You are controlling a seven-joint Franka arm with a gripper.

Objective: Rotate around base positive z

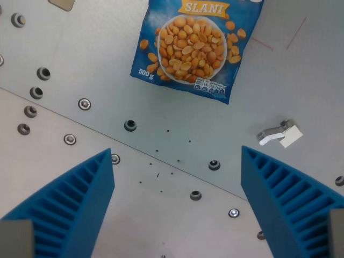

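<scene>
The claw [177, 161] hangs over a grey metal desk [301, 91], its two blue ribbed fingers [75, 204] spread wide apart with nothing between them, one rising from the near left corner and the other from the near right. Between and beyond them the desk shows a seam running from the far left down toward the near right, with a scatter of screws and bolt holes [130, 125] along it. At the far side, a little right of centre and well apart from the fingers, lies a blue bag of peanuts [196, 45], flat on the desk and tilted slightly, printed with a bowl of nuts, the word SLANI and "500 g"; its top edge is cut off by the frame. To the right, near the right finger but not touching it, sits a small silver metal bracket with a white square at its end.
</scene>
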